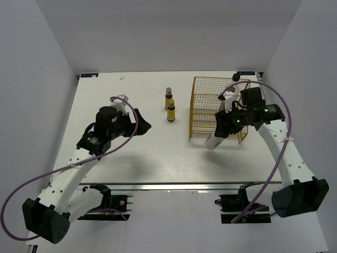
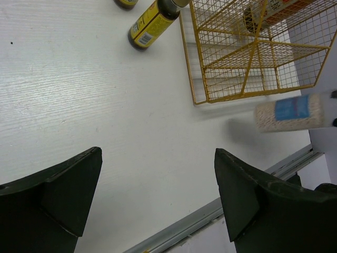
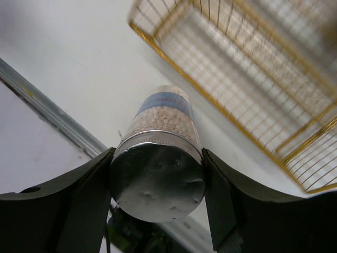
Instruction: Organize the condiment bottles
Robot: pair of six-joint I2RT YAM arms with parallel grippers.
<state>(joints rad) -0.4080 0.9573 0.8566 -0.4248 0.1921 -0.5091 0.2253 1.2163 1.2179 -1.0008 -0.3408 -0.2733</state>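
**Item 1.** White bottle, blue label, pale grains inside, metal end facing the right wrist camera. The right hand grips it on both sides and holds it tilted above the bench, just beside the near edge of the yellow wire basket. We judge it is held this way for loading into the basket.

**Items 2–3.** 2 brown bottles, yellow labels, on the bench left of the basket, near each other. Not yet sorted.

**Item 4.** Red-labelled bottle, seen through the wires. We judge it lies inside the basket. We can make out no other contents.

**Left hand**. Fingers spread, holding nothing, above bare bench and well apart from the brown bottles.
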